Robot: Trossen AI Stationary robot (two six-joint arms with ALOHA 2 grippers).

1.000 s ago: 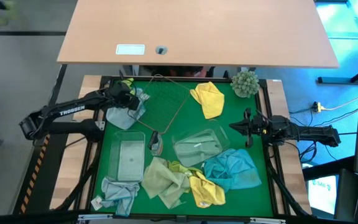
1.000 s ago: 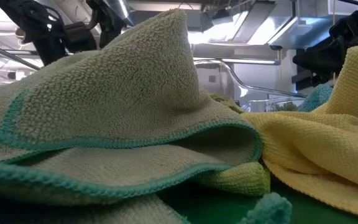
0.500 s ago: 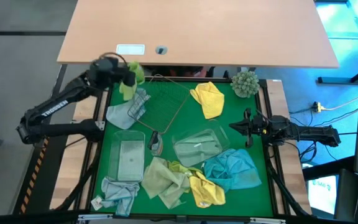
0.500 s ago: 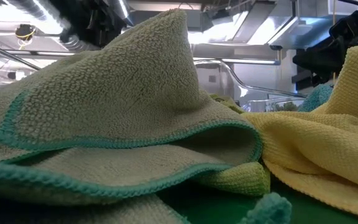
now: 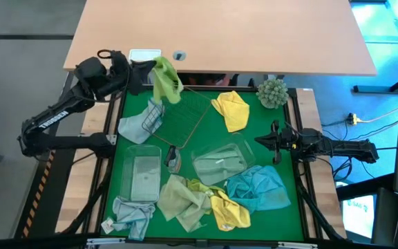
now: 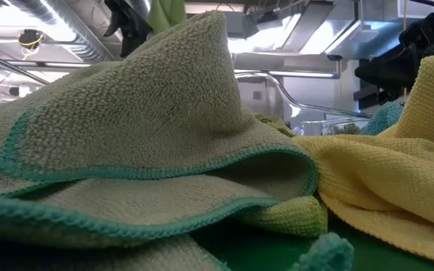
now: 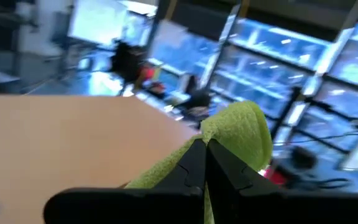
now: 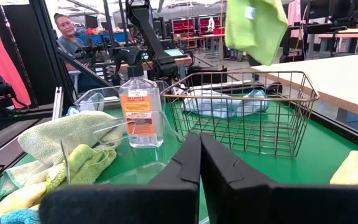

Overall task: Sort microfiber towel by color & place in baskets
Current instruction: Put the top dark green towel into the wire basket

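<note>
With your left gripper clamped on the lime green microfiber towel at eleven o'clock, carry it clear over the tan wire-mesh basket rim toward the matching basket, right gripper shut and waiting at three.

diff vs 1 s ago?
The left gripper, shut on the lime green towel, rose from beside the grey-blue towel and swung toward the wire basket. Right gripper, the other towels and both clear tubs stayed put.
</note>
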